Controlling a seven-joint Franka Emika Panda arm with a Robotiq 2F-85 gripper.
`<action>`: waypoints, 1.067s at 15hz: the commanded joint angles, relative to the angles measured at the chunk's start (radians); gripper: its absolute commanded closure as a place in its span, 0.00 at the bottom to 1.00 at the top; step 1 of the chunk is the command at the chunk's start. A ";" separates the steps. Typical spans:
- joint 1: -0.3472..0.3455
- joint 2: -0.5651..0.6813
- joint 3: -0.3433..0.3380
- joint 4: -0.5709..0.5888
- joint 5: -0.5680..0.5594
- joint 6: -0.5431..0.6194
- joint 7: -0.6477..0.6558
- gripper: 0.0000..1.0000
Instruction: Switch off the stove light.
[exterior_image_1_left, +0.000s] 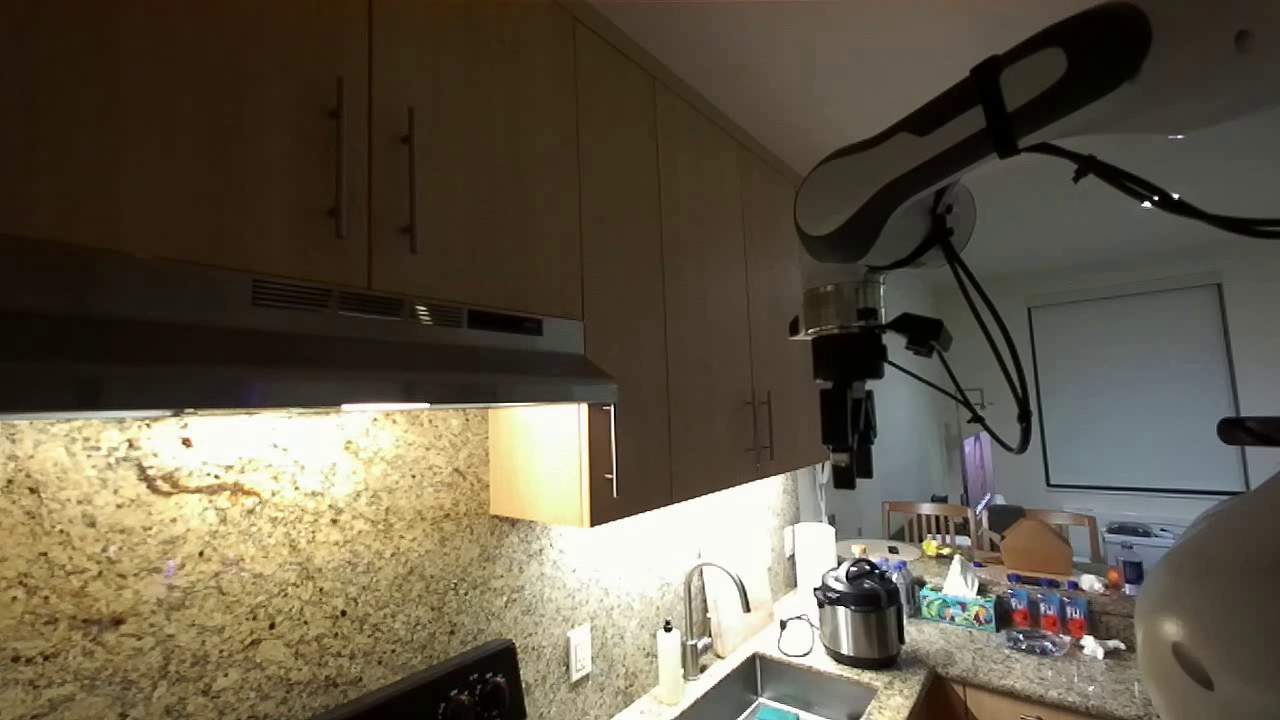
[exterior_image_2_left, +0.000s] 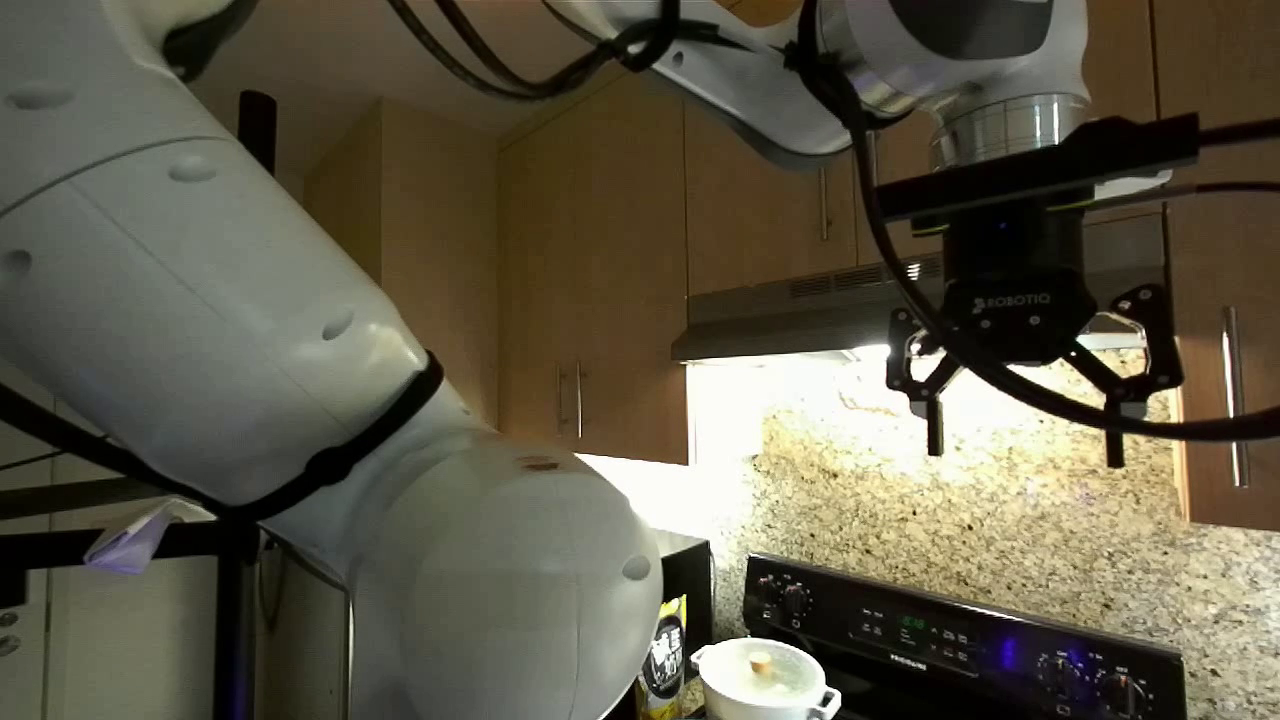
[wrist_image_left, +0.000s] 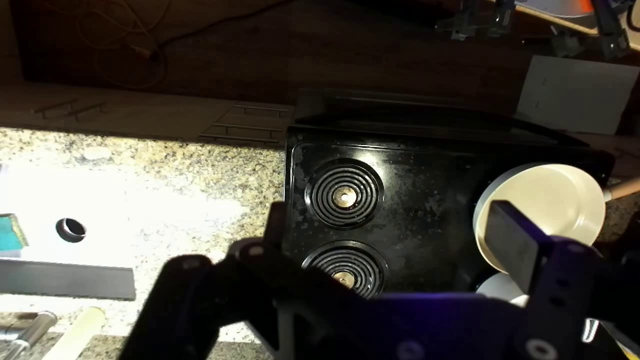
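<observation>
Since the claw (exterior_image_2_left: 1025, 455) is spread wide and empty, we'd worry that its width makes it clip the hood (exterior_image_1_left: 450, 385) before reaching a switch we can't make out; the stove light (exterior_image_1_left: 385, 407) is glowing on that hood's underside, fwiw.

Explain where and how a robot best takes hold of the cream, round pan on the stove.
Probably by the slim, tan, wood-like handle, from above, closing across it: it juts out from the pan's side. The open, black, two-fingered hand points down, which suits this. The handle's far end is out of view.
</observation>
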 joint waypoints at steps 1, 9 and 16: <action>-0.001 -0.006 0.039 -0.014 0.005 0.063 0.062 0.00; 0.014 -0.050 0.090 -0.014 0.007 0.392 0.129 0.00; 0.123 -0.042 0.038 0.008 0.067 0.704 0.040 0.00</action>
